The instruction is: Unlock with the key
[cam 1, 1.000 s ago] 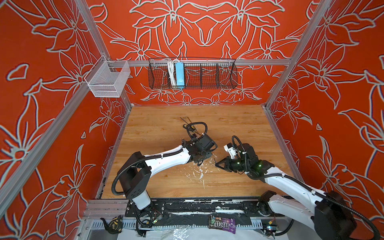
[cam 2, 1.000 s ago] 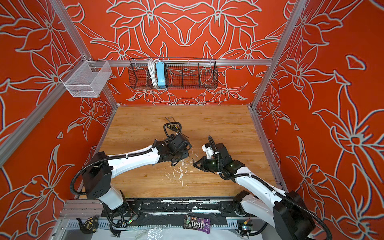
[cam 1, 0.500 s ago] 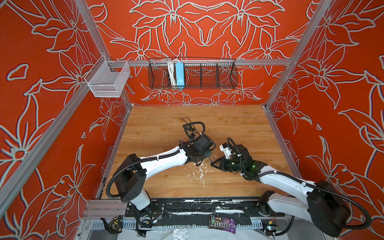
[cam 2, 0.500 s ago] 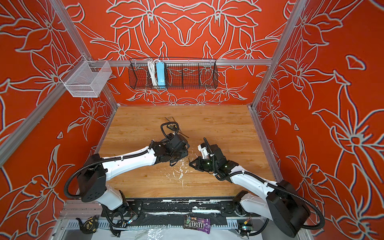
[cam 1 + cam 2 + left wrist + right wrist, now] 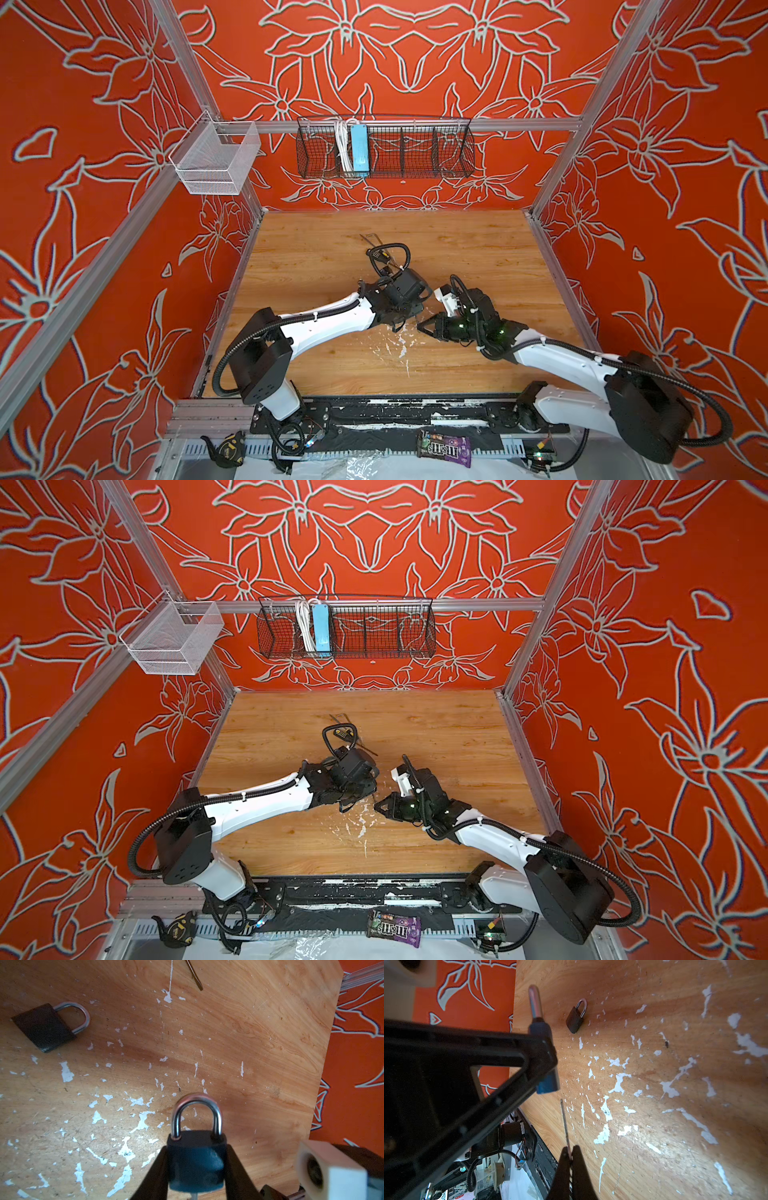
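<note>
My left gripper (image 5: 196,1148) is shut on the dark blue body of a padlock (image 5: 196,1159), and the silver shackle (image 5: 196,1113) sticks out past the fingertips. My right gripper (image 5: 569,1150) is shut on a thin key (image 5: 564,1124). The key's blade points at the underside of the padlock (image 5: 548,1084), with its tip a short gap away. In both top views the left gripper (image 5: 409,322) and right gripper (image 5: 420,327) nearly meet over the middle of the wooden table (image 5: 316,257). The padlock and key are too small to make out there.
A second dark padlock (image 5: 44,1026) (image 5: 576,1016) lies flat on the table. A thin metal strip (image 5: 194,976) (image 5: 370,239) lies further back. A black wire basket (image 5: 384,145) and a white basket (image 5: 216,160) hang on the walls. A candy bag (image 5: 444,449) lies past the front rail.
My right gripper has moved left with the key, closing in on the left gripper and its padlock. The left gripper has shifted only slightly.
</note>
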You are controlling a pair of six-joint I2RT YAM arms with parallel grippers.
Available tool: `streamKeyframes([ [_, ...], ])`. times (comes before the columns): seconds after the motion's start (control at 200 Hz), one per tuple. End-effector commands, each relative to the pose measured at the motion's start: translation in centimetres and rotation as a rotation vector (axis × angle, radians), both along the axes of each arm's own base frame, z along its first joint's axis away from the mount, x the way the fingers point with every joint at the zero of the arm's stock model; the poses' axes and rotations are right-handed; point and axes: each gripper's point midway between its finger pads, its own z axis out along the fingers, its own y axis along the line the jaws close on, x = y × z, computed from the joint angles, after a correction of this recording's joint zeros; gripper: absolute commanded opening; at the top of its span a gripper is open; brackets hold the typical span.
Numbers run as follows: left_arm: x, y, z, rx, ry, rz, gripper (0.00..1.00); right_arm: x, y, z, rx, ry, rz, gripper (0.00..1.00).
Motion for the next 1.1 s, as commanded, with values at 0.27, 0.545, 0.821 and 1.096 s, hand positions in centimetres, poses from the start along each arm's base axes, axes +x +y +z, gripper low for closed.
streamKeyframes([
  [0.27,0.6,-0.3,1.7,-0.023,-0.033,-0.010,0.00,1.1,0.5,1.9,0.018,-0.056,-0.018,0.00],
  [0.545,0.6,-0.4,1.6,-0.017,-0.029,-0.011,0.00,1.3,0.9,2.6,0.043,-0.066,-0.012,0.00],
  [0.821,0.9,-0.5,1.7,0.001,-0.027,-0.015,0.00,1.4,1.2,2.8,0.052,-0.070,-0.007,0.00],
  [1.096,0.8,0.0,1.4,0.041,-0.020,-0.011,0.00,1.7,0.5,2.4,-0.001,-0.071,-0.030,0.00],
])
